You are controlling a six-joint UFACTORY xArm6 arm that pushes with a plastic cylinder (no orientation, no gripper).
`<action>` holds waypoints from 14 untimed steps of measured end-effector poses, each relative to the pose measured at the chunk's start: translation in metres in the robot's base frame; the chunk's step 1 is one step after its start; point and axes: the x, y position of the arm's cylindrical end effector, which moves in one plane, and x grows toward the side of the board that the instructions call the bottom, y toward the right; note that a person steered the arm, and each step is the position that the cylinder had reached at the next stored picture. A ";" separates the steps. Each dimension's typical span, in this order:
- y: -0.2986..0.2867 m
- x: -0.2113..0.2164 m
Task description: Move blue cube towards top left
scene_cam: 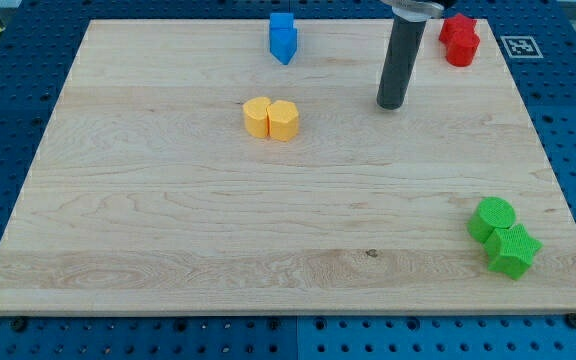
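Two blue blocks (283, 37) stand touching at the view's top, a little left of centre: a cube at the back and a pointed block in front of it. My tip (391, 103) rests on the wooden board (168, 220), about a hundred pixels to the right of the blue blocks and lower than them. It touches no block.
Two yellow blocks (271, 118) sit together below the blue ones. Two red blocks (459, 39) sit at the top right, just right of the rod. A green cylinder (493, 217) and a green star-like block (514, 250) sit at the bottom right.
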 end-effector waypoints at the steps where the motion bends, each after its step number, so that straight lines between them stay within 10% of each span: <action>1: 0.000 0.000; 8: -0.033 -0.133; 14: -0.102 -0.133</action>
